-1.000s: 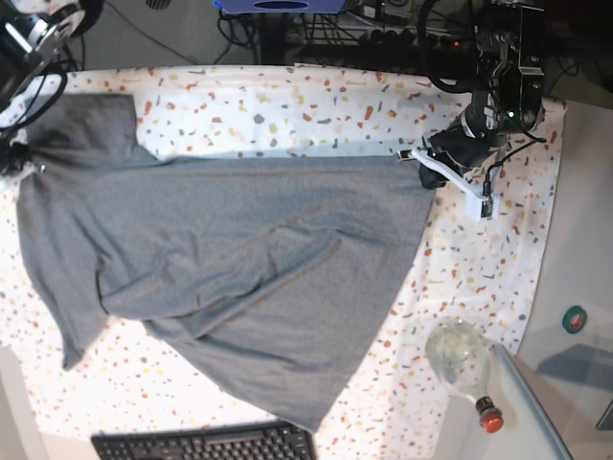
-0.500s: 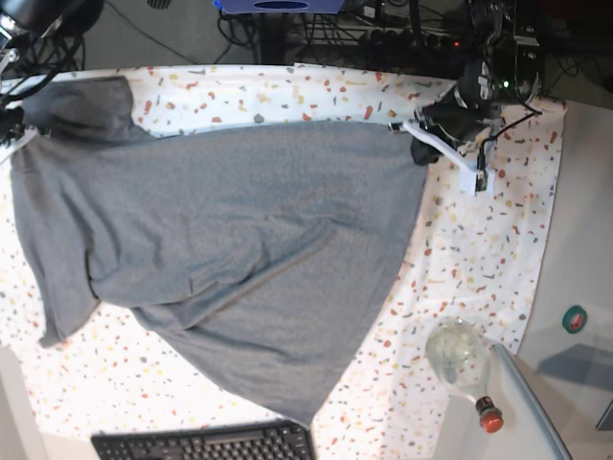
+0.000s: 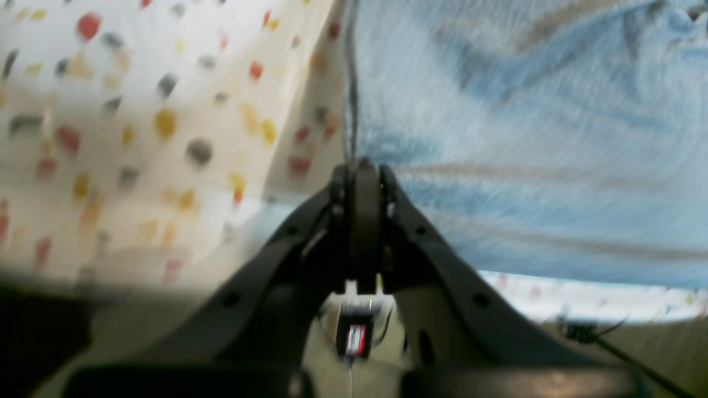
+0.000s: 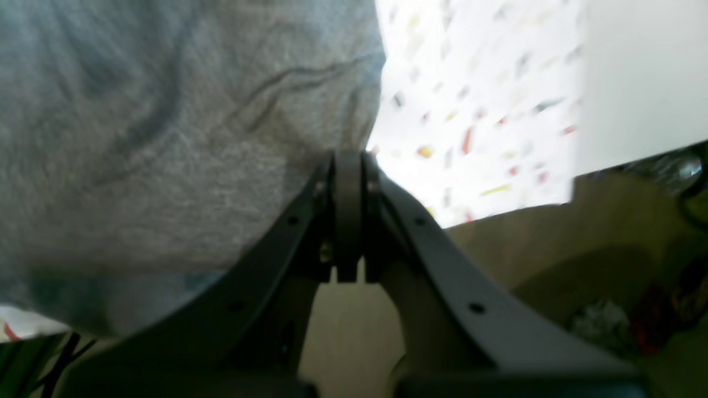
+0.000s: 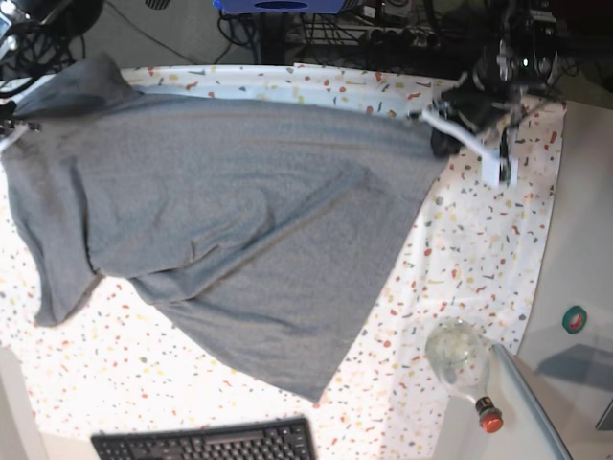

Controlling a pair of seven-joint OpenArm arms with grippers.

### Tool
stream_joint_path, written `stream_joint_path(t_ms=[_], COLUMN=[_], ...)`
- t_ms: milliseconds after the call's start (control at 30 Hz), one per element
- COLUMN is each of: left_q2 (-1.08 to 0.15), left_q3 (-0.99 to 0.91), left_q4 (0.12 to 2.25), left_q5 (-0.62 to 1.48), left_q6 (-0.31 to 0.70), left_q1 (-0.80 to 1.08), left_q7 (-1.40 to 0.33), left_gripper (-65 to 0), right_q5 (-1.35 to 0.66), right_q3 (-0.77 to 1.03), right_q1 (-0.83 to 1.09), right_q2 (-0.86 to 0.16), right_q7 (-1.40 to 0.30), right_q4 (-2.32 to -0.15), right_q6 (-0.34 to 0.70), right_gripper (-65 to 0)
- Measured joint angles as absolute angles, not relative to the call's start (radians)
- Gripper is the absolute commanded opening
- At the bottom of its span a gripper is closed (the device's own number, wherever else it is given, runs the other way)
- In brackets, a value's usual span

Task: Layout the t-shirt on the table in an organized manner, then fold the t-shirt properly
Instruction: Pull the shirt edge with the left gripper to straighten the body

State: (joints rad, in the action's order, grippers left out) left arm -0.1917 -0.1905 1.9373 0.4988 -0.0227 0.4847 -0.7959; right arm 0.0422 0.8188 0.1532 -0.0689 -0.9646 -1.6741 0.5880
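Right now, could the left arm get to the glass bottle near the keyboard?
Probably not as things stand. The left gripper is shut on the t-shirt at the far edge of the table; the bottle lies at the near edge, but reaching it means letting go first.

No legible text anywhere.

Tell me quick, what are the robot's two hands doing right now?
Left gripper: closed, pinching the t-shirt edge.
Right gripper: closed, pinching the t-shirt too.

Flecked table — t-shirt spread across
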Motion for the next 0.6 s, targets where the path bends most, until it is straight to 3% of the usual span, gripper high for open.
stream_joint_path(t_ms=[133,600], left_q2=[-0.199,-0.197], left_q3=[-0.154,-0.157], left_q4=[1.937,1.89], left_q5=[0.507,0.498], left_q6=[-0.012,-0.022], left_q1=[0.39,0.442], left_q7=[-0.808,-0.863], left_gripper=[-65.0,-65.0], right_q5=[0.023,0.028], right_q3=[0.802,0.873], right_q1=[0.073,0.102], right_q2=[-0.082,-0.059], right_q7=[-0.962,-0.997], right_q4=[-1.582,-1.411], right_q6=[0.592,0.584], right_gripper=[-65.0,-65.0])
